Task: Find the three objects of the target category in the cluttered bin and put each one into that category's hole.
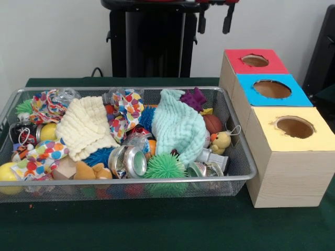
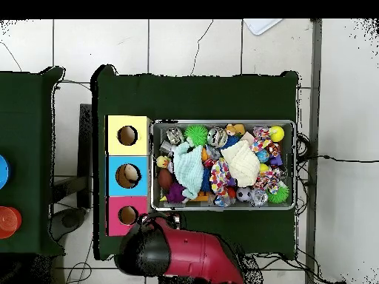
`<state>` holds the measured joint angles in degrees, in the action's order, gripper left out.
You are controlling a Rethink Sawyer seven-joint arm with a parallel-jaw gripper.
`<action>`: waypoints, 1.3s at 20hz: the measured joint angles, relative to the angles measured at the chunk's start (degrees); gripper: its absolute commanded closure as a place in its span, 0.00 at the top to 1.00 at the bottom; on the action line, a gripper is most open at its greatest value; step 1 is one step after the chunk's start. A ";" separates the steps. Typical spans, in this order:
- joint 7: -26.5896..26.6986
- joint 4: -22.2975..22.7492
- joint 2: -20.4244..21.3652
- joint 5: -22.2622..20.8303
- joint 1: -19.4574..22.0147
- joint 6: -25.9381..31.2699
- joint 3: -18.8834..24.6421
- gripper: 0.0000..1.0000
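The silver wire-mesh bin (image 1: 238, 175) is packed, and the three plush animals are scattered and partly buried, so the main risk I see is a grab that drags a cloth or a spiky ball up with the toy, or closes on the wrong item. The small yellow plush duckling (image 1: 221, 141) sits against the bin's wall on the side nearest the boxes, roughly upright with its face toward the front camera; its cord loop could snag. The orange-brown plush bear (image 1: 91, 171) lies along the bin's near wall in the front view, its long axis roughly parallel to that rim, half tucked under clutter. The striped tiger I cannot pick out. The red-surround round hole (image 1: 255, 60) tops the farthest wooden box. The gripper (image 1: 214, 18) hangs drawn back at the top, well clear of the bin; its fingers are wide apart.
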<state>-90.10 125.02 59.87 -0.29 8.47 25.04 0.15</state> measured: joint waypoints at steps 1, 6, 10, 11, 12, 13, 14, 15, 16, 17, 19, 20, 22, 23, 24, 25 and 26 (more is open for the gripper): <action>0.00 -0.05 -1.09 -0.26 0.81 -0.83 0.22 1.00; 0.00 -1.38 -6.72 -2.25 3.85 -3.34 0.78 1.00; 0.00 -3.73 -11.85 -4.72 5.41 -3.72 0.91 1.00; 0.00 -4.26 -12.97 -5.32 5.67 -3.72 1.00 1.00; 0.00 -4.79 -14.08 -5.92 5.91 -3.73 1.10 1.00; 0.00 -5.37 -15.15 -6.49 6.17 -3.74 1.24 1.00; 0.00 -6.19 -16.61 -7.31 6.57 -3.91 1.58 1.00; 0.00 -6.53 -17.21 -7.65 6.76 -4.02 1.76 1.00; 0.00 -7.26 -18.58 -8.43 7.25 -4.39 2.32 1.00; 0.00 -7.55 -19.14 -8.73 7.45 -4.57 2.56 1.00; 0.00 -8.64 -20.95 -9.62 8.02 -5.19 3.36 1.00; 0.00 -9.15 -21.67 -9.94 8.14 -5.40 3.62 1.00; 0.00 -10.49 -23.30 -10.40 8.19 -5.71 4.21 1.00; 0.00 -11.23 -24.14 -10.47 8.10 -5.78 4.49 1.00; 0.00 -12.05 -24.96 -10.47 7.89 -5.78 4.77 1.00; 0.00 -12.41 -25.28 -10.47 7.77 -5.78 4.88 1.00; 0.00 -13.00 -25.74 -10.47 7.49 -5.78 5.02 1.00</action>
<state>-90.10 112.02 34.13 -10.76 15.96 19.26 5.17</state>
